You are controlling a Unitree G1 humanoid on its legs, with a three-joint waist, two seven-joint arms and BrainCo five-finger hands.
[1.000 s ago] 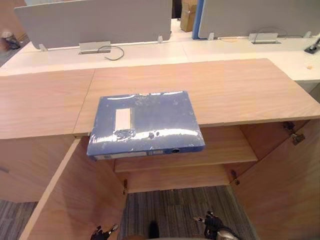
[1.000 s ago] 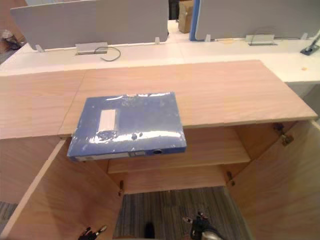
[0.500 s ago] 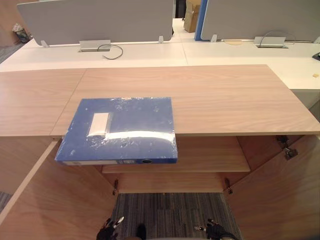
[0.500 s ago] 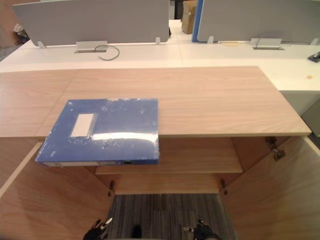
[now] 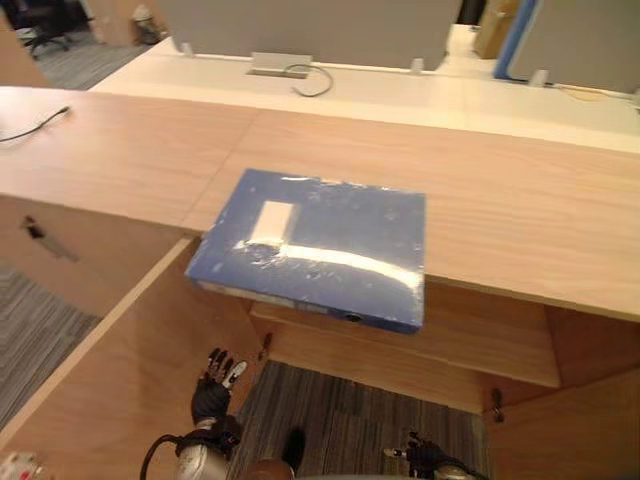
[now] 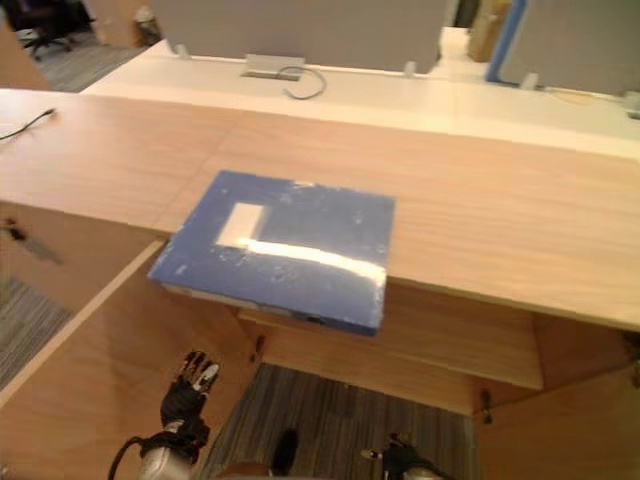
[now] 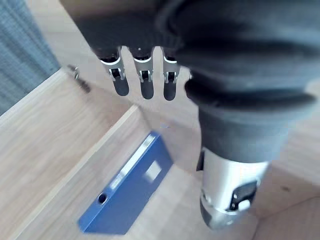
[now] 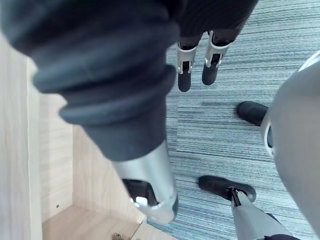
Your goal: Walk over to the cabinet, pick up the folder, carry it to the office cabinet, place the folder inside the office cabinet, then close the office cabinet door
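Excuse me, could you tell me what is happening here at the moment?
The robot faces an open light-wood cabinet. A flat blue plastic folder lies on its top, overhanging the open compartment. Neither hand touches it: the left hand is raised by the open left door, fingers straight; the right hand hangs low over the grey striped carpet, also open.

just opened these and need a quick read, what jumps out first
A blue folder lies flat on the wooden cabinet top, its front edge jutting over the open cabinet. Below it the left hand points up with straight fingers beside the open left door; the right hand hangs low, open.
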